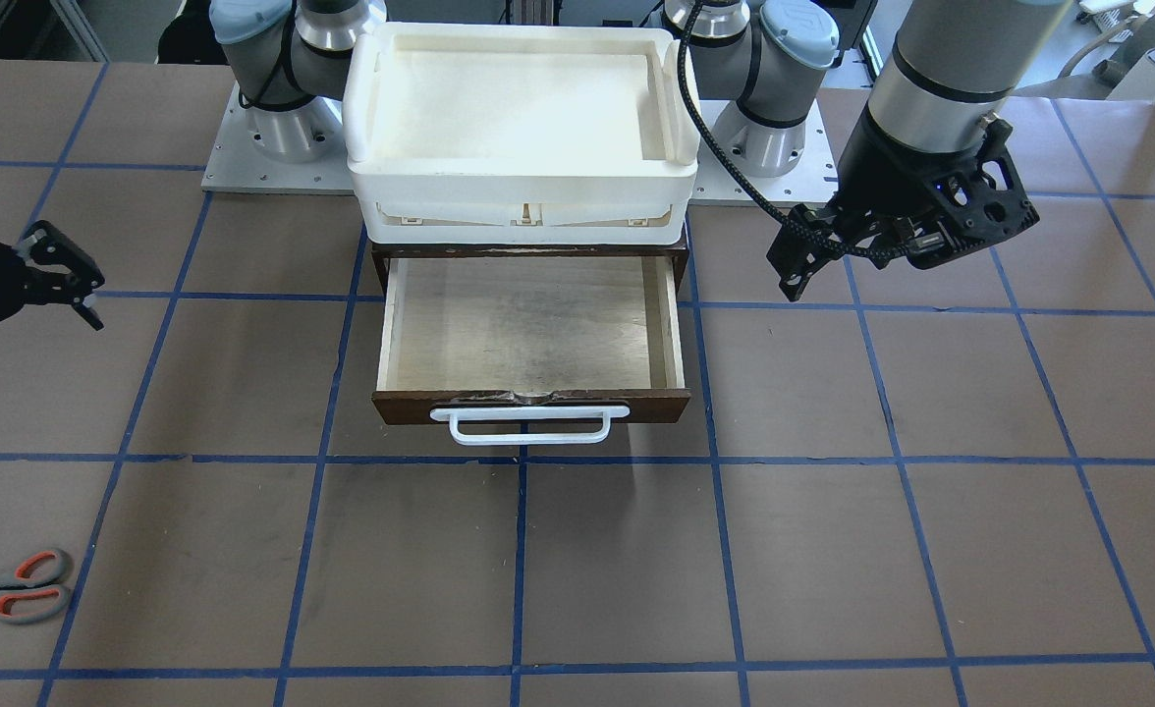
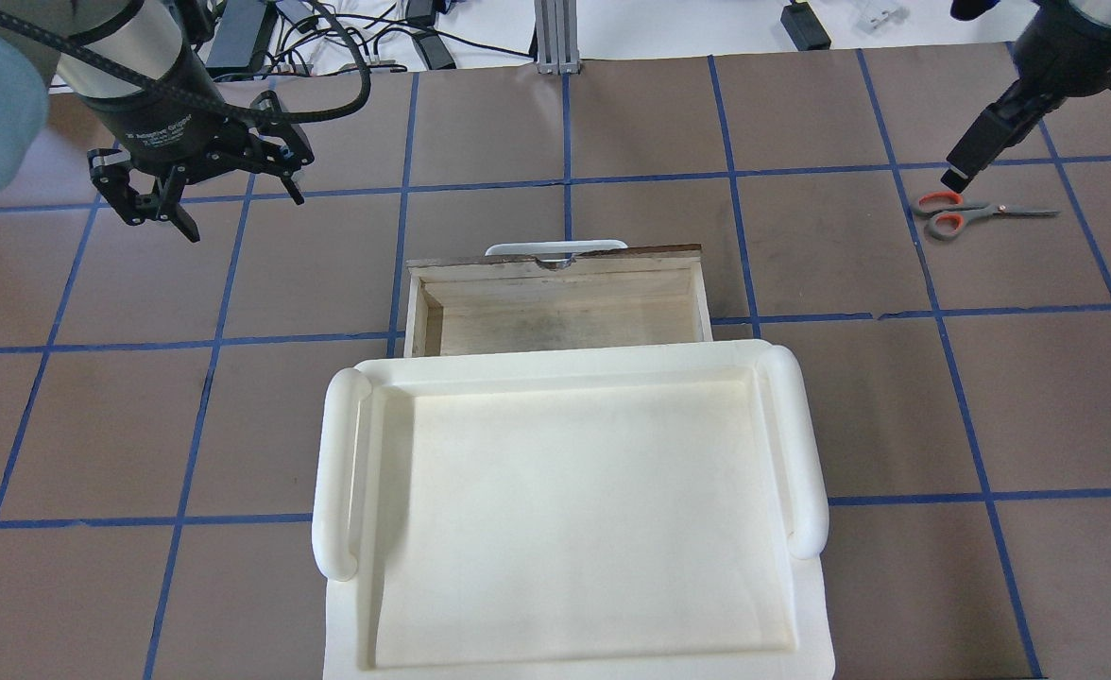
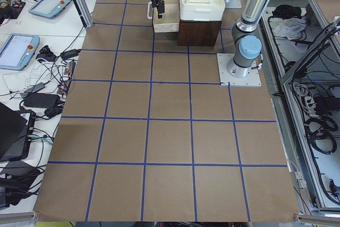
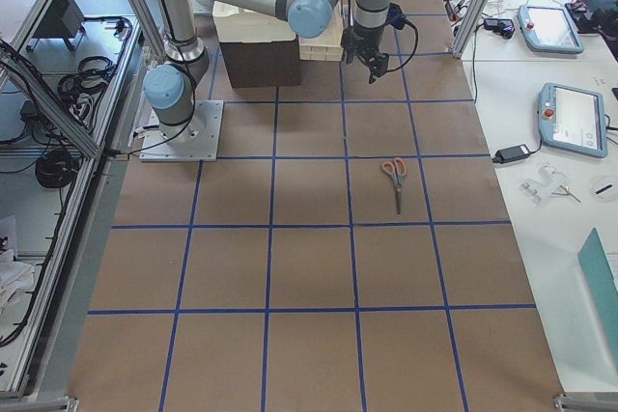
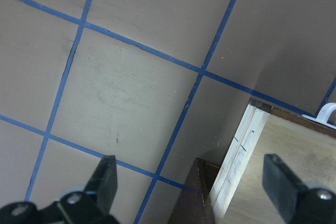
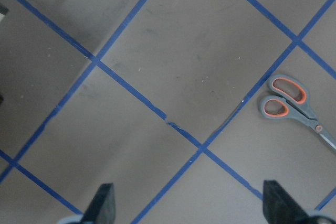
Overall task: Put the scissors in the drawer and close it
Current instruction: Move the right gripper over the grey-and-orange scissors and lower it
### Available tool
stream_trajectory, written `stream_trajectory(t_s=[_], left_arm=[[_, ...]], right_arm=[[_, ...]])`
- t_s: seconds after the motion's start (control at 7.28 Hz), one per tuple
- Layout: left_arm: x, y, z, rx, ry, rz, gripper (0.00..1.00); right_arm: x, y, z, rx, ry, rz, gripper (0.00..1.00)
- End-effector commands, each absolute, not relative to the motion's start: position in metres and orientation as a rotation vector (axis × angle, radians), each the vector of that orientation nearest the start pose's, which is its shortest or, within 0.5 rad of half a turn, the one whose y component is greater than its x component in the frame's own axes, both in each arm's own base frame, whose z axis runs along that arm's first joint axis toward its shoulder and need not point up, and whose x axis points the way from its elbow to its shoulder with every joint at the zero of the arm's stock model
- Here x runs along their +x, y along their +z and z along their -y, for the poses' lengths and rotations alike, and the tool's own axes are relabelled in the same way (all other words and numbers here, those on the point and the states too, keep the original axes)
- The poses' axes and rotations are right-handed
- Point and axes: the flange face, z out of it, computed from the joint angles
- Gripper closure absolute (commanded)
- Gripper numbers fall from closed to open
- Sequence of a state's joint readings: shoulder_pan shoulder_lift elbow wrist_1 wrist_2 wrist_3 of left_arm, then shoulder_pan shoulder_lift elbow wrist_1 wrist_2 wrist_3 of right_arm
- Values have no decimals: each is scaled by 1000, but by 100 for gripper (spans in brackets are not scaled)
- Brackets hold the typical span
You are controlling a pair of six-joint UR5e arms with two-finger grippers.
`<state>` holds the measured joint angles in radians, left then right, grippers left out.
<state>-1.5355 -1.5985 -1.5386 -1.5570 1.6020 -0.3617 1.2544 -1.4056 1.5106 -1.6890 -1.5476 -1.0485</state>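
The scissors (image 1: 18,587), grey handles with orange-red lining, lie flat on the brown table, far to the right of the robot; they also show in the overhead view (image 2: 962,212) and the right wrist view (image 6: 294,103). The dark brown drawer (image 1: 538,405) is pulled open and empty, its pale interior showing, white bar handle (image 1: 528,427) in front. My right gripper (image 2: 957,179) is open and empty, above the table on the drawer side of the scissors handles. My left gripper (image 2: 234,212) is open and empty, above the table on the drawer's other side.
A white plastic tray (image 2: 338,453) sits on top of the dark cabinet that holds the drawer. The table is brown with blue tape grid lines. Both arm bases (image 1: 278,128) stand behind the cabinet. Cables and devices lie past the table's far edge.
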Motion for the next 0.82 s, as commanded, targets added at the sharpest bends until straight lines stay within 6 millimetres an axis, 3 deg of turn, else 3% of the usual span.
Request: stream_trajectory(t_s=[0.0,0.14,0.41,0.69], left_arm=[[-112,491,510,-568,-36,-3060,0],[-112,491,510,-448,-35,-3074,0],[-110,492,510,-429,-36,-3080,0],[-108,493,511,-289,-46,-3091,0]], right_arm=[[-99,403,602,-1399,-59,-2828,0],[-118,388,610,-1463,-69,-2804,0],[-138,365,617,-1527,-54,-2760,0],[-163,325,635,-1605,-72,-2729,0]])
